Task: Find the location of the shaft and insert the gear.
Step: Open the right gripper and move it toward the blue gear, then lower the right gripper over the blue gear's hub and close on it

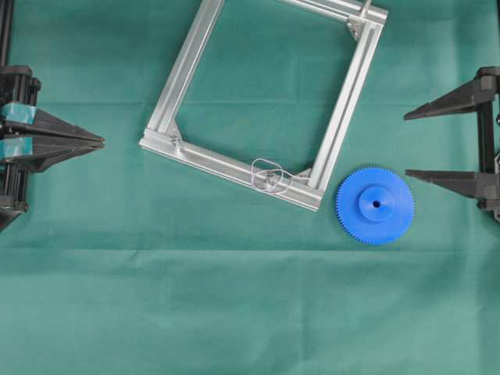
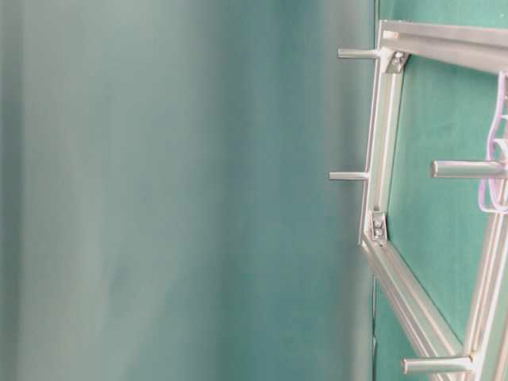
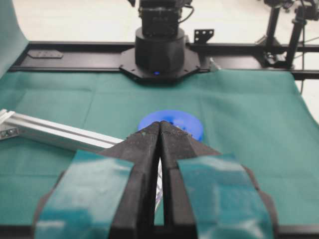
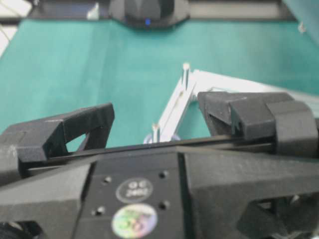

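The blue gear lies flat on the green cloth, just off the frame's near right corner. The shaft, a thin pin on a clear rounded plate, stands on the frame's lower rail; it also shows in the table-level view and the right wrist view. My left gripper rests at the left edge, shut and empty, and its tips point toward the gear. My right gripper is at the right edge, open, its lower finger close to the gear's rim. The gripper holds nothing.
A square aluminium frame lies tilted on the cloth, with silver corner brackets and short upright pins along its rails. The opposite arm's black base stands at the far table edge. Green cloth covers the whole table.
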Available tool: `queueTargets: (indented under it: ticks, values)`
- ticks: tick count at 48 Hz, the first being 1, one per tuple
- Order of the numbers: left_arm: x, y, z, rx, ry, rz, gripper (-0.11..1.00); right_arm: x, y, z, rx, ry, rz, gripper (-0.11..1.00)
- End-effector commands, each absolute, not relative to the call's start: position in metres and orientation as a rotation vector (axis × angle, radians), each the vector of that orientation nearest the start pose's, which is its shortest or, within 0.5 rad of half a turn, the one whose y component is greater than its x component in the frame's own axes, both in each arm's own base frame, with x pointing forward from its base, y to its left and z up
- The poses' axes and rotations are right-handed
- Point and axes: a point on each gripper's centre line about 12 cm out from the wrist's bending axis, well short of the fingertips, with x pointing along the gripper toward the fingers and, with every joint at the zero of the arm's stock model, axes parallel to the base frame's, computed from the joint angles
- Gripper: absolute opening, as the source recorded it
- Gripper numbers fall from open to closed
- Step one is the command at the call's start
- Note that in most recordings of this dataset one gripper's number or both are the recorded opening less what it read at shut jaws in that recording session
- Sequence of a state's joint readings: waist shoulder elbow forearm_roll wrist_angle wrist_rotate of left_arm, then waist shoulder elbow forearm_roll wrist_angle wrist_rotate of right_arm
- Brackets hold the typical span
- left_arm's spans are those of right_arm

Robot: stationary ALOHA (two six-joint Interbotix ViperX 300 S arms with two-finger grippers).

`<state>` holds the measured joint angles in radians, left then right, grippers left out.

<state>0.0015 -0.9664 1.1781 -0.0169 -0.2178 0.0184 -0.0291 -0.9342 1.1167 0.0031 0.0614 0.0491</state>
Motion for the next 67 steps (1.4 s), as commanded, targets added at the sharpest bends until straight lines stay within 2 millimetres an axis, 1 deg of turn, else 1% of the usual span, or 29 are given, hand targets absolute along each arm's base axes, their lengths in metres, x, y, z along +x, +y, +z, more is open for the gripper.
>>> queueTargets:
  ticks: [1,9,21,31,41,57,67]
  values:
    - [0.202,0.001,0.294,0.000,-0.026,0.007,0.01,0.207,-0.006,0.276,0.091,0.278,-0.042,0.91]
    - [0.202,0.001,0.293,0.000,-0.018,0.007,0.01,0.204,-0.006,0.268,0.144,0.395,-0.057,0.91]
    - [0.202,0.001,0.293,-0.001,-0.012,0.007,0.01,0.195,-0.006,0.247,0.188,0.600,-0.083,0.91]
    - [0.201,0.001,0.297,0.000,-0.020,0.008,0.01,0.188,-0.006,0.233,0.198,0.733,-0.100,0.91]
    - [0.201,0.001,0.297,-0.001,-0.011,0.006,0.01,0.181,-0.005,0.217,0.199,0.874,-0.111,0.91]
    - [0.201,0.001,0.297,-0.001,-0.009,0.006,0.01,0.187,-0.005,0.205,0.200,0.941,-0.117,0.91]
    - [0.201,0.001,0.297,-0.001,-0.009,0.006,0.01,0.198,-0.002,0.198,0.190,0.950,-0.102,0.91]
